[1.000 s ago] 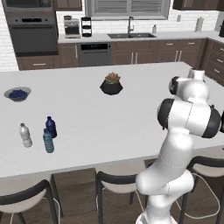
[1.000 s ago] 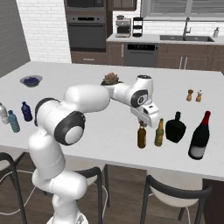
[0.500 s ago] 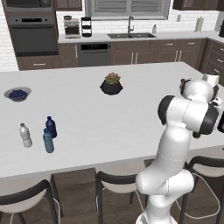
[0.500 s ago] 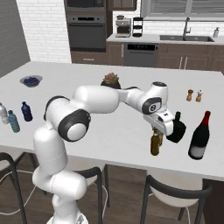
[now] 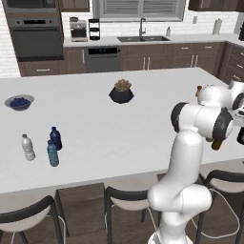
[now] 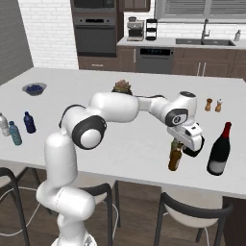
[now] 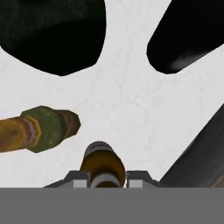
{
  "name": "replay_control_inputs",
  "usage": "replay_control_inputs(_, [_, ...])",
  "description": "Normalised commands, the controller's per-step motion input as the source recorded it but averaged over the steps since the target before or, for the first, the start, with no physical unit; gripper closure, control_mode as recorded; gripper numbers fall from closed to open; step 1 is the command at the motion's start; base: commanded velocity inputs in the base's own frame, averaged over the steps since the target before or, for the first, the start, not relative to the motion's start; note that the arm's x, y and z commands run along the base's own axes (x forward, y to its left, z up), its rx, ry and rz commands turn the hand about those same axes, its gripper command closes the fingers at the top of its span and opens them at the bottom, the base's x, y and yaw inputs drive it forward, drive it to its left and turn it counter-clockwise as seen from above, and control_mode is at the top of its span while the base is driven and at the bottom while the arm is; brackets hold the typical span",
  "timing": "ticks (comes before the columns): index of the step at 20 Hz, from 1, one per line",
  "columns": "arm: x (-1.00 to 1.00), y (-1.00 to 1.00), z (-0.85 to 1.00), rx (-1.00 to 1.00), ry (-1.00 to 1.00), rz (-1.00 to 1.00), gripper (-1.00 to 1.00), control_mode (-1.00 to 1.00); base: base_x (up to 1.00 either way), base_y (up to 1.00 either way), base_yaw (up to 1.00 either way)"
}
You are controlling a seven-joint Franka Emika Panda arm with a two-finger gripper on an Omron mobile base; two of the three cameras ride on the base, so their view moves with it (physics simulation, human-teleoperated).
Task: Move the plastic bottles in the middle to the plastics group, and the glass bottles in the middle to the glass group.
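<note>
Your gripper [image 6: 178, 142] is clamped on the neck of the amber-brown bottle [image 6: 175, 158], which hangs upright below the hand near the front edge of the white island counter [image 6: 120, 144]. In the hand view, the same bottle [image 7: 103, 165] sits at 6 o'clock between the two finger tips [image 7: 78, 177], its rounded brown shoulder and pale band facing the camera. At 9 o'clock from it in that view lies the olive-yellow green bottle [image 7: 41, 129], slim and long-necked, with a green body and an amber neck end; it is apart from the held bottle. At 11 o'clock is a wide, glossy black mass, the squat black bottle [image 7: 52, 33], and at 1 o'clock a second dark rounded form, the dark wine bottle [image 7: 188, 37]. In the right base view, you see the wine bottle [image 6: 219, 150] with its red top standing at 3 o'clock from the held bottle, near but not touching. The counter surface is matte white with faint marbling. Far across the counter, at 9 o'clock, stand the teal-blue bottle [image 5: 52, 153], the navy-blue bottle [image 5: 55, 138] and the clear whitish bottle [image 5: 27, 147], close together.
</note>
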Motion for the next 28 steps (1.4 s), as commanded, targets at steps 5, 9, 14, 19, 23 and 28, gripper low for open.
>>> replay_control_inputs(5, [-0.15, -0.17, -0.19, 0.0, 0.0, 0.0, 1.0, -1.0, 0.0, 0.0, 0.0])
replay_control_inputs(9, [-0.42, 0.04, -0.24, 0.0, -0.01, 0.0, 1.0, -1.0, 0.0, 0.0, 0.0])
replay_control_inputs(14, [-0.29, 0.15, -0.2, 0.0, -0.02, 0.0, 1.0, -1.0, 0.0, 0.0, 0.0])
replay_control_inputs(19, [-0.03, 0.18, -0.11, 0.0, -0.01, 0.0, 1.0, -1.0, 0.0, 0.0, 0.0])
replay_control_inputs(23, [0.0, 0.15, -0.17, 0.0, -0.01, 0.0, 1.0, -1.0, 0.0, 0.0, 0.0])
replay_control_inputs(28, [0.0, 0.19, -0.27, 0.0, -0.02, 0.0, 1.0, -1.0, 0.0, 0.0, 0.0])
